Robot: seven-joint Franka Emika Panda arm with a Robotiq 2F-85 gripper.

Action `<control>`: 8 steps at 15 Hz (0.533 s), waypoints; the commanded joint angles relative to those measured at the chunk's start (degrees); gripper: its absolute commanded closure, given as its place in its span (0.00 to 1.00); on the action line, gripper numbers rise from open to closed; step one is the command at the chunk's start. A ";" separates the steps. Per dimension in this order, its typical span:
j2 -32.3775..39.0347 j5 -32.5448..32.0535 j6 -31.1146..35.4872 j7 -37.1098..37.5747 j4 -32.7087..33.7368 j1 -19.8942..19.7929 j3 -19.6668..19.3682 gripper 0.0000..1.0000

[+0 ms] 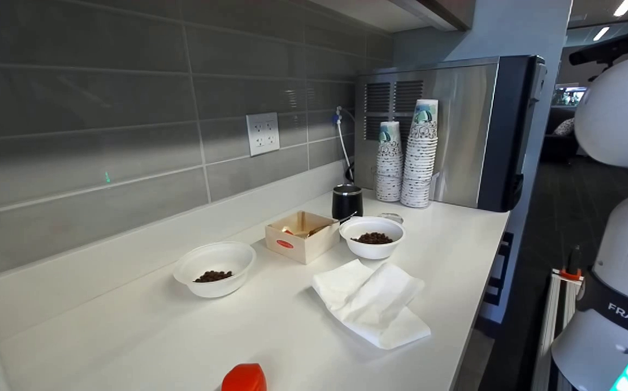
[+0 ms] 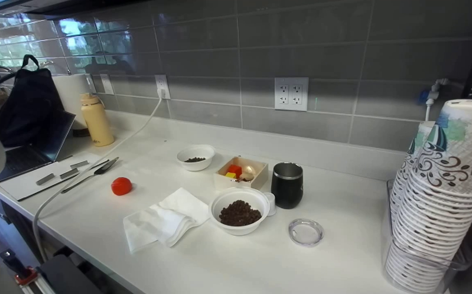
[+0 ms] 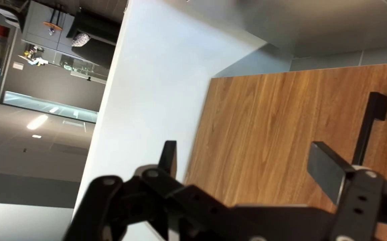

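In the wrist view the black two-fingered pincer (image 3: 243, 149) had its fingers spread apart, with nothing held between them. Nearest was a brown wood-grain cabinet door (image 3: 260, 127) beyond the fingertips; no contact showed. Its straight black bar handle (image 3: 364, 134), partly behind the finger at that view's right, stood off the door, presumably to leave room for a grip. A smooth white wall (image 3: 156, 77) ran along the door's edge and could crowd that side.

On the white counter (image 2: 334, 263), in an exterior view, patterned paper cups (image 2: 444, 212) came first, nested upside down in a clear plastic holder (image 2: 462, 263), likely to save room and stop them toppling. A round clear lid (image 2: 306, 232) lay flat near a black metal tumbler (image 2: 287, 185), to which it probably belonged. Near them stood a white plastic bowl (image 2: 239, 231) containing dark brown pellets (image 2: 240, 213), its sides evidently there to stop them rolling. Behind it, a pale wooden box (image 2: 224, 182) gathered small red and yellow pieces (image 2: 234, 169). Farther on came a crumpled white paper napkin (image 2: 170, 216), a second white bowl (image 2: 197, 166) with fewer pellets, and a rounded red object (image 2: 121, 186). A white cable (image 2: 151, 117) crossed the counter there, an obstacle to sliding anything, before a yellow bottle (image 2: 97, 124) and a dark laptop (image 2: 21, 161).
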 commanded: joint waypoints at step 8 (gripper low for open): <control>1.15 4.44 -1.32 -9.75 2.22 9.99 -2.58 0.00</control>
